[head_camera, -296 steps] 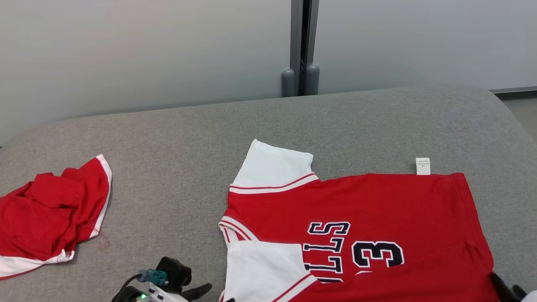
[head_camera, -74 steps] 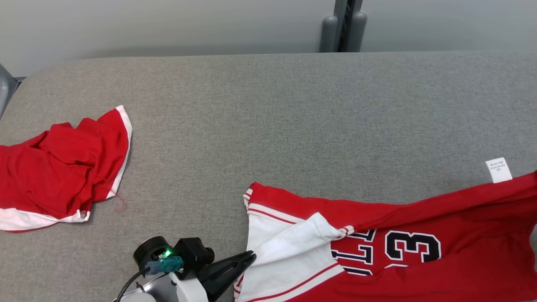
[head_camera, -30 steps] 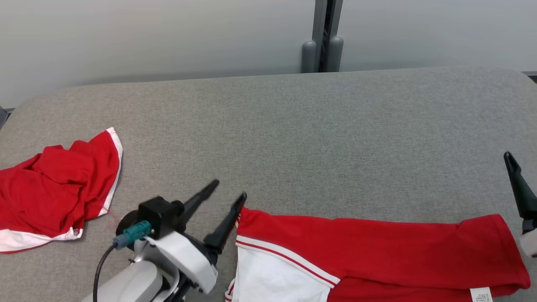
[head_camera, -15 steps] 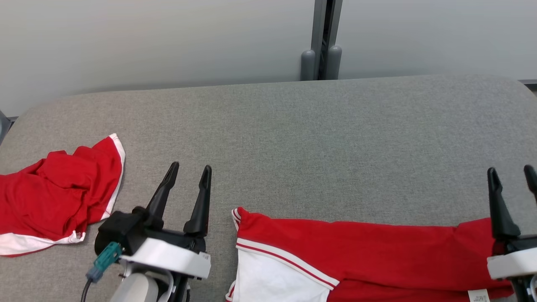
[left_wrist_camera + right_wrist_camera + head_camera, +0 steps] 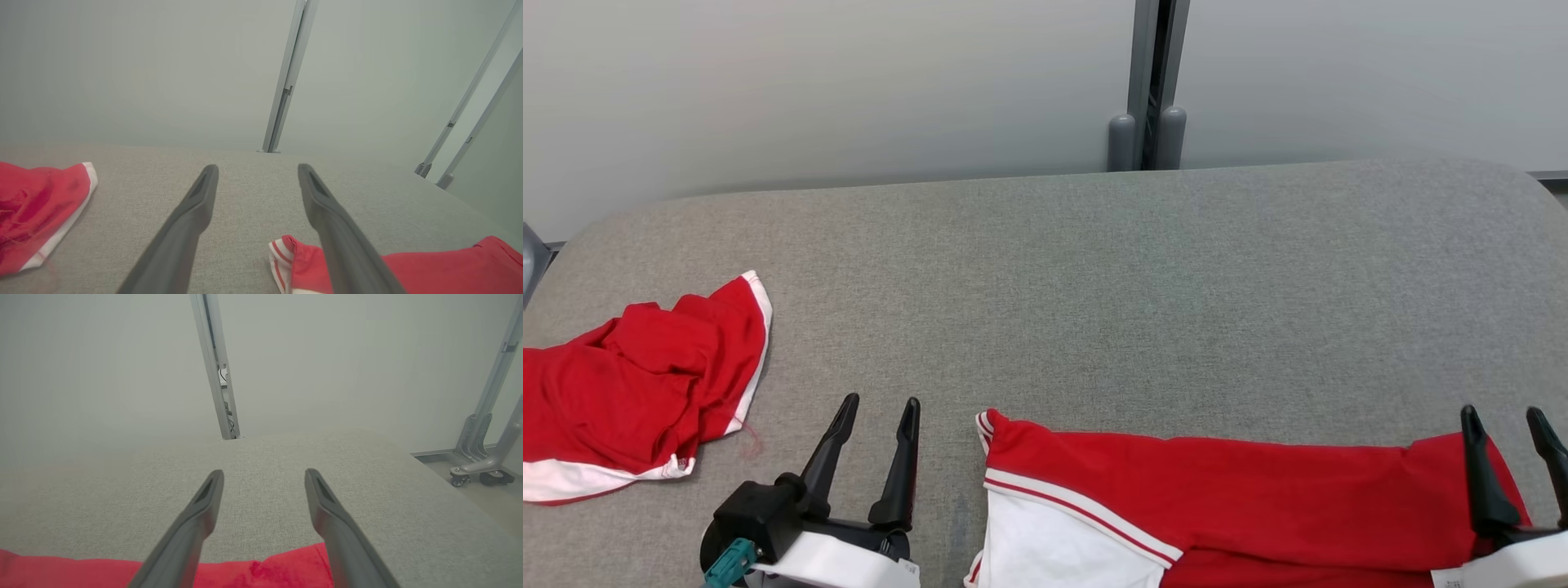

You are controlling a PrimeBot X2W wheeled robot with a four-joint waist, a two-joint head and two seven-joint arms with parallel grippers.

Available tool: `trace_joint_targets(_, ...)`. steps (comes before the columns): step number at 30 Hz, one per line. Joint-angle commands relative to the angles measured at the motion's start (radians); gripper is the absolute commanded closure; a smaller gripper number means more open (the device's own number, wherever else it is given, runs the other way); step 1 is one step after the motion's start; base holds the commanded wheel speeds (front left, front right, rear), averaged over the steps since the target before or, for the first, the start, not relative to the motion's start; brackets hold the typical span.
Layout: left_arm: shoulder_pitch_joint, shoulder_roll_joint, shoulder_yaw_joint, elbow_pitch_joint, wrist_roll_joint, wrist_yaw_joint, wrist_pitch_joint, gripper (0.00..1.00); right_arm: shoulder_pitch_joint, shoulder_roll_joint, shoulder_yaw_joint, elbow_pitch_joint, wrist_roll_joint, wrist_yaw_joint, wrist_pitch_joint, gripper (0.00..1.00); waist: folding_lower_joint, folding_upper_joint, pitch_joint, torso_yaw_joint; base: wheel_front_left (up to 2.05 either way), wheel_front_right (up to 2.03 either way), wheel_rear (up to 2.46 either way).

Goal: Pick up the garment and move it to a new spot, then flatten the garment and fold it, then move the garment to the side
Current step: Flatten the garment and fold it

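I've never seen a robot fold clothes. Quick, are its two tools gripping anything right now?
Left tool: open, holding nothing, beside the red jersey's left end.
Right tool: open, holding nothing, at the jersey's right end.

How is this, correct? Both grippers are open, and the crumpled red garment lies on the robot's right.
No: the crumpled red garment lies on the robot's left, as the head view shows. The left gripper and right gripper are indeed open.
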Motion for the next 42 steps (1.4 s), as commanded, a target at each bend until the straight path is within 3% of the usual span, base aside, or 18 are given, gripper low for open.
trace_joint_targets(1, 0.001, 0.004, -0.002, 0.003, -0.007, -0.002, -0.003, 0.00, 0.009, 0.000, -0.018, 0.036, 0.007, 0.000, -0.006, 0.00, 0.0000, -0.0001, 0.000, 0.004, 0.00, 0.00, 0.00)
trace_joint_targets(10, -0.020, 0.004, -0.013, 0.007, 0.023, -0.009, -0.003, 0.00, -0.020, 0.009, -0.064, 0.262, 0.069, 0.000, -0.004, 0.00, 0.0000, -0.0001, 0.018, 0.023, 0.00, 0.00, 0.00)
trace_joint_targets(23, -0.058, 0.004, -0.005, 0.018, 0.069, -0.024, -0.003, 0.00, -0.093, 0.031, -0.148, 0.441, 0.140, 0.000, -0.004, 0.00, 0.0000, -0.0001, 0.069, 0.042, 0.00, 0.00, 0.00)
trace_joint_targets(37, -0.081, 0.004, 0.006, 0.021, 0.021, -0.028, -0.003, 0.00, -0.134, 0.033, -0.078, 0.545, 0.175, 0.000, -0.004, 0.00, 0.0000, -0.0001, 0.083, 0.056, 0.00, 0.00, 0.00)
trace_joint_targets(38, -0.081, 0.004, 0.006, 0.020, 0.021, -0.027, -0.003, 0.00, -0.135, 0.034, -0.075, 0.547, 0.176, 0.000, -0.004, 0.13, 0.0000, -0.0001, 0.082, 0.056, 0.00, 0.00, 0.00)
trace_joint_targets(39, -0.080, 0.003, 0.006, 0.020, 0.021, -0.027, -0.003, 0.00, -0.137, 0.034, -0.070, 0.547, 0.175, 0.000, -0.004, 0.52, 0.0000, -0.0001, 0.081, 0.055, 0.00, 0.00, 0.00)
trace_joint_targets(41, -0.079, 0.003, 0.006, 0.019, 0.023, -0.027, -0.003, 0.00, -0.142, 0.028, -0.060, 0.540, 0.169, 0.000, -0.004, 1.00, 0.0000, -0.0001, 0.080, 0.053, 0.00, 0.00, 0.00)
trace_joint_targets(42, -0.078, 0.004, 0.006, 0.019, 0.024, -0.027, -0.003, 0.00, -0.145, 0.024, -0.058, 0.535, 0.166, 0.000, -0.004, 1.00, 0.0000, -0.0001, 0.080, 0.052, 0.00, 0.00, 0.00)
